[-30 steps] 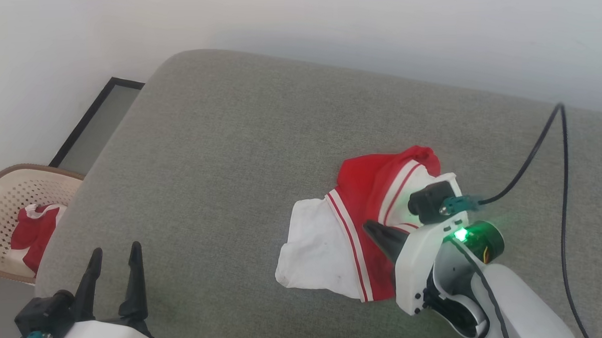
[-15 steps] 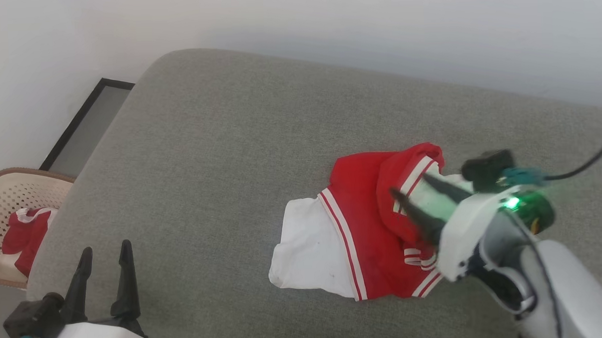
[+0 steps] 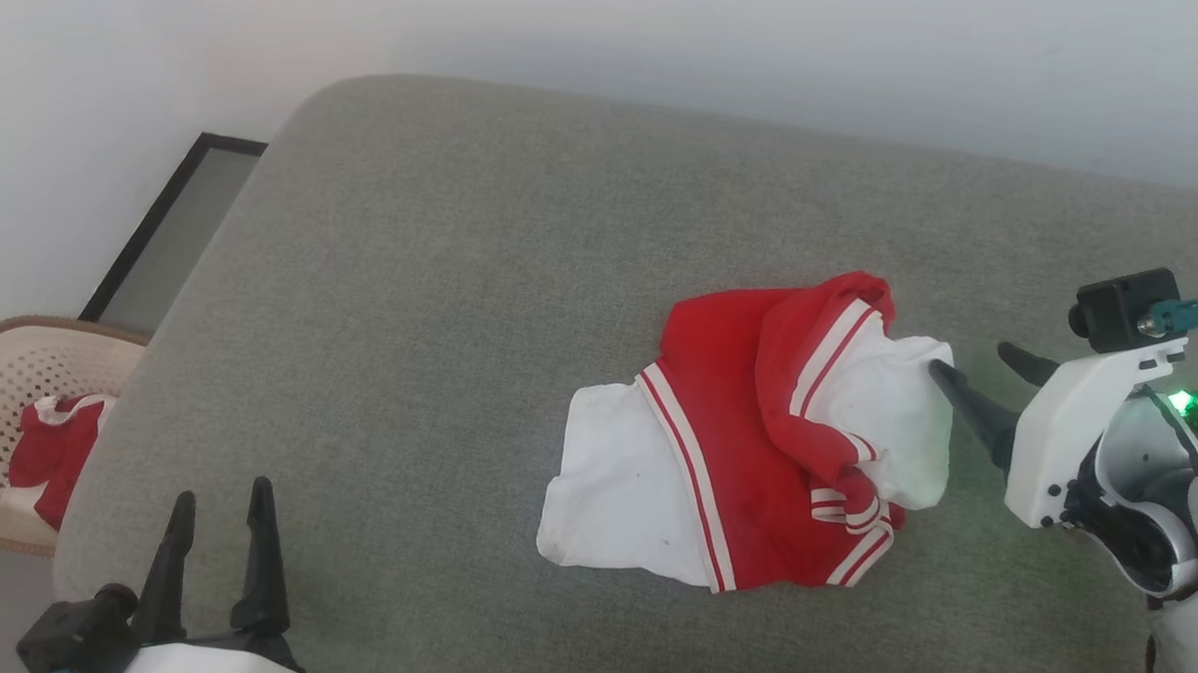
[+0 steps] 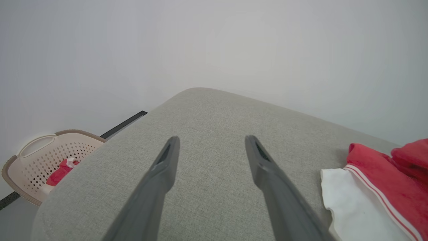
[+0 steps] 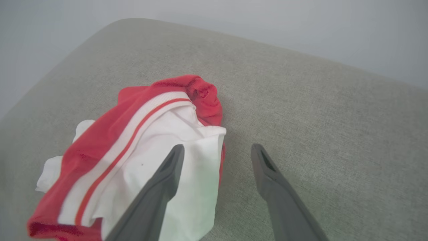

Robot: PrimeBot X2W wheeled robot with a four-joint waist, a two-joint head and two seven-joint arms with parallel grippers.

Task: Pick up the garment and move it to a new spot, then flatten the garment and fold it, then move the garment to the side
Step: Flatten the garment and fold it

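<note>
The grey upholstered cushion (image 3: 408, 283) spreads wide before me, its rounded far corner against a pale wall (image 3: 648, 36). On it, right of the middle in my head view, lies the garment (image 3: 732, 441), loose and rumpled, held by nothing. One white end panel lies fairly flat toward my left, edged by thin red-and-white stripes. The red body sits in the middle. The other white panel is bunched up toward my right, with a red fold draped across it.

Off the cushion's left edge, down on the floor, stands a cream perforated basket (image 3: 22, 367) with a brown rim, and a red cloth (image 3: 50, 455) with a bit of white lies inside it. Behind the basket a dark-framed panel (image 3: 172, 242) runs along the wall.

My right gripper (image 3: 968, 357) is at the garment's right edge, jaws spread wide and empty. One fingertip is at the bunched white panel, though I cannot tell whether it touches the cloth. The other finger is over bare cushion. A green light glows on that wrist.

My left gripper (image 3: 223, 491) sits low at the near left, well apart from the garment, jaws wide and empty over bare cushion.
</note>
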